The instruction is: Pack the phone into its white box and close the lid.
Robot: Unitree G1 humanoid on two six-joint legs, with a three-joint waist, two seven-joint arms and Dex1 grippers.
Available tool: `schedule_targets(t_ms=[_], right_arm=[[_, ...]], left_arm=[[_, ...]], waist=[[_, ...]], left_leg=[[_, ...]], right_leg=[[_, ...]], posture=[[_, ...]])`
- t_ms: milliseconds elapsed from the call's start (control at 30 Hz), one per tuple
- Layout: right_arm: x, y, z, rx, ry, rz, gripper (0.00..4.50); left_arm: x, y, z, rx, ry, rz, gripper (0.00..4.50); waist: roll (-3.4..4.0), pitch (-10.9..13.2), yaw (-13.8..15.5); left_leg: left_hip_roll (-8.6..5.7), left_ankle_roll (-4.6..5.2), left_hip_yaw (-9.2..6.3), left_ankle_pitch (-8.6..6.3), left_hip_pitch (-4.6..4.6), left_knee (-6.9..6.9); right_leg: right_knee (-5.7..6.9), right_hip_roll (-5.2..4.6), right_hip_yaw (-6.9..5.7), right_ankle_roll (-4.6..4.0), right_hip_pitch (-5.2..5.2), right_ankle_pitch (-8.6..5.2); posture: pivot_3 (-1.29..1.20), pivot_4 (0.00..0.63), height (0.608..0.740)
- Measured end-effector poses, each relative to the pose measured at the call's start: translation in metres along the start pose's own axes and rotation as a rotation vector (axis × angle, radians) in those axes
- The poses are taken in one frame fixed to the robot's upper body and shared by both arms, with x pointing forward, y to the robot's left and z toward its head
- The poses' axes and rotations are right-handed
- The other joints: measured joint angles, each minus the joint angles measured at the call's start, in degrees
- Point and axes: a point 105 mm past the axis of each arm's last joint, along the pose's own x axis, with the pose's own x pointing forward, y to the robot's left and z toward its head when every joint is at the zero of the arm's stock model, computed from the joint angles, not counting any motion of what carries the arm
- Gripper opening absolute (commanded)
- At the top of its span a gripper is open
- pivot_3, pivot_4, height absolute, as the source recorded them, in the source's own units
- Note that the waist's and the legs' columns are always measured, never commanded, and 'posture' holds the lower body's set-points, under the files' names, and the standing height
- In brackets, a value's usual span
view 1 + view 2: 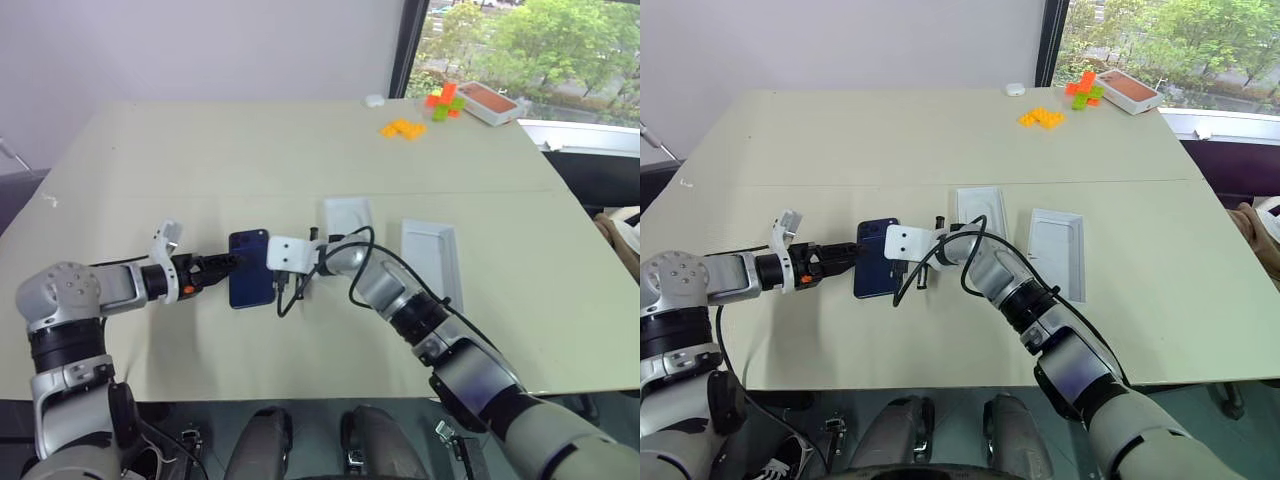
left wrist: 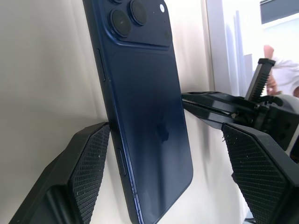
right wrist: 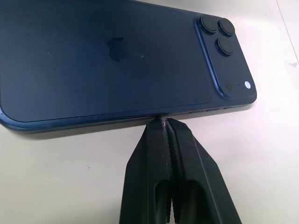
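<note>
The dark navy phone (image 1: 250,268) lies back-up on the cream table, its camera bump (image 3: 223,53) at the far corner. My left gripper (image 1: 232,262) reaches in from the left and is open, with the phone's near end between its fingers; one pad (image 2: 93,158) rests against the phone's side edge and the other stands apart. My right gripper (image 3: 163,120) is shut, its tips touching the phone's long right edge at table level. The white box (image 1: 347,215) lies just right of the phone, partly behind my right wrist. The lid (image 1: 432,260) lies further right, white inside facing up.
At the far right corner stand an orange-topped box (image 1: 490,102), orange and green blocks (image 1: 405,128) and a small white object (image 1: 374,100). A seam (image 1: 150,195) crosses the table behind the phone. The table's front edge runs close beneath my arms.
</note>
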Motion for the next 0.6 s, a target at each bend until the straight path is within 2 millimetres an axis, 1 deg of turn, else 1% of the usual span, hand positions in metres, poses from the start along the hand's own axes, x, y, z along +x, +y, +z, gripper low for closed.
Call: schedule_targets(t_ms=[267, 400, 600], right_arm=[[-0.0017, -0.0013, -0.0017, 0.016, 0.003, 0.002, 0.11], [-0.0034, -0.0032, -0.0039, 0.023, 0.006, -0.005, 0.11], [-0.005, -0.0052, -0.006, 0.028, 0.009, -0.014, 0.11]], left_arm=[[0.0034, -0.0036, 0.0018, -0.022, -0.003, 0.003, 4.03], [0.0055, -0.0036, 0.0029, -0.068, -0.019, -0.02, 4.03], [0.0073, -0.0057, 0.0022, -0.073, -0.017, -0.028, 4.03]], waist=[[0.0, 0.0, 0.22], [-0.02, 0.0, 0.2], [-0.03, 0.01, 0.21]], left_leg=[[0.0, 0.0, -0.01, 0.0, -0.01, 0.0], [0.0, 0.0, -0.01, 0.0, -0.02, 0.0], [0.0, -0.01, -0.02, 0.0, -0.04, -0.01]], right_leg=[[0.0, 0.0, 0.0, 0.0, 0.0, 0.0], [-0.01, 0.0, -0.01, 0.0, -0.01, 0.0], [-0.02, 0.0, -0.01, 0.0, -0.03, 0.0]], posture=[[0.0, 0.15, 0.74], [0.0, 0.15, 0.74], [0.0, 0.15, 0.74]])
